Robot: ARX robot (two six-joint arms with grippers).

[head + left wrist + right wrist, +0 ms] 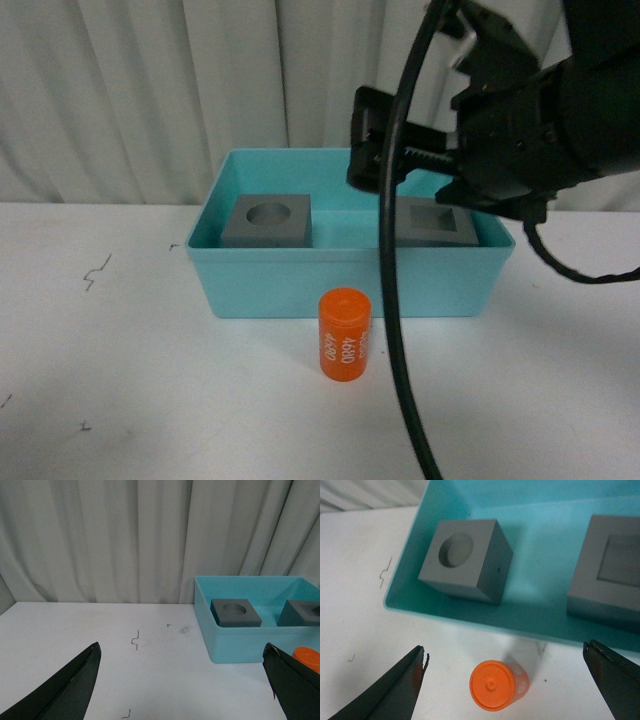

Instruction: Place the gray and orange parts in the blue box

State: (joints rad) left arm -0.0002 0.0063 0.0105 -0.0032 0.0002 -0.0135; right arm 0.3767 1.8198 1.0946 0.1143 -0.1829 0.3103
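The blue box (270, 282) stands at the back of the white table. Inside it sit two gray cubes: the one with a round recess (268, 220) on the left, the one with a square recess (441, 222) on the right. An orange cylinder (345, 335) with white numbers stands upright on the table just in front of the box. My right gripper (504, 650) hangs open above the box's front edge, with the orange cylinder (497, 684) below and between its fingers, untouched. My left gripper (181, 649) is open over bare table, left of the box (240, 642). It does not show in the front view.
A black cable (395, 330) from the right arm (540, 110) hangs down across the front view, right of the cylinder. A pale curtain (150, 90) closes off the back. Small pen marks (134, 641) dot the white table (120, 380).
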